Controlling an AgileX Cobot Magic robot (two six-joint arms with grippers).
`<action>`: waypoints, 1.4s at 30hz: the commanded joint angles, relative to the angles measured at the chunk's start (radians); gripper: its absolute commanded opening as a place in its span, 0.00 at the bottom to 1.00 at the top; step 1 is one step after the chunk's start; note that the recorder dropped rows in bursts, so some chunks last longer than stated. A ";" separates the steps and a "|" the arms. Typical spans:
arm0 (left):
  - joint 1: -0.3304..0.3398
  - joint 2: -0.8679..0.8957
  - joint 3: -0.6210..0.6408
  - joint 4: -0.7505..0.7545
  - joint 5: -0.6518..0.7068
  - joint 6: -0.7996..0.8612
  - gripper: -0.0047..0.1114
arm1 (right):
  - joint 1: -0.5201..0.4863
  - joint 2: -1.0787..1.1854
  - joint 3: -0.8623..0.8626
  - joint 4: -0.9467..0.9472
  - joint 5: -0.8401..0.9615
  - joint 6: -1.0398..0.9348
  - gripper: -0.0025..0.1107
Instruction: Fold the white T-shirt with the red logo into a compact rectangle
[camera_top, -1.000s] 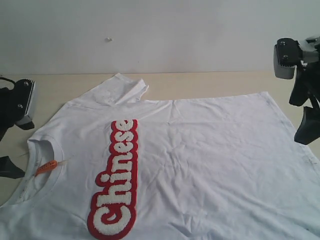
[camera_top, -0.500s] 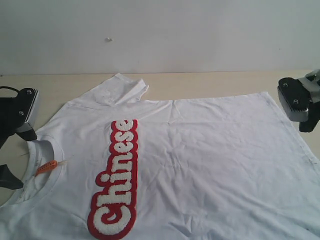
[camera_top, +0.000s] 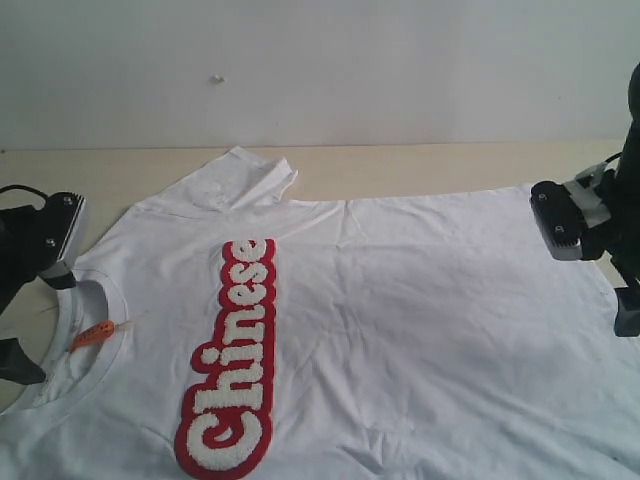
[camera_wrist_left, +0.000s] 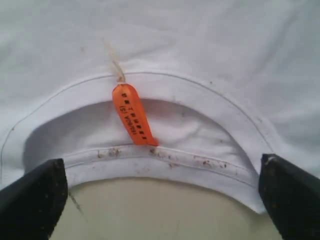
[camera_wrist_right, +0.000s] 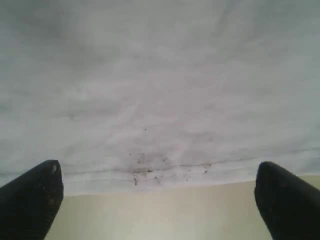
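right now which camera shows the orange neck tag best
The left wrist view: the orange tag sits mid-frame across the collar opening, black print visible. The exterior view shows only a small orange sliver at the collar. The right wrist view shows only the white T-shirt hem.

T-shirt (camera_top: 420, 320) lies on table (camera_top: 420, 165), collar (camera_top: 110, 350) at frame left, hem (camera_wrist_right: 150, 172) at frame right. Logo (camera_top: 235, 360) runs up from lower left. Left gripper (camera_top: 35, 322) stands at collar, right gripper (camera_wrist_right: 160, 197) at hem.
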 joint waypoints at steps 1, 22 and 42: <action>0.002 0.022 -0.003 0.029 -0.012 0.004 0.95 | -0.026 0.032 -0.010 0.032 -0.088 -0.051 0.95; 0.002 0.102 -0.003 0.018 -0.090 0.007 0.95 | -0.066 0.076 -0.055 0.109 -0.071 -0.078 0.95; 0.002 0.273 -0.112 0.057 -0.005 -0.034 0.94 | -0.066 0.111 -0.055 0.109 -0.016 -0.078 0.95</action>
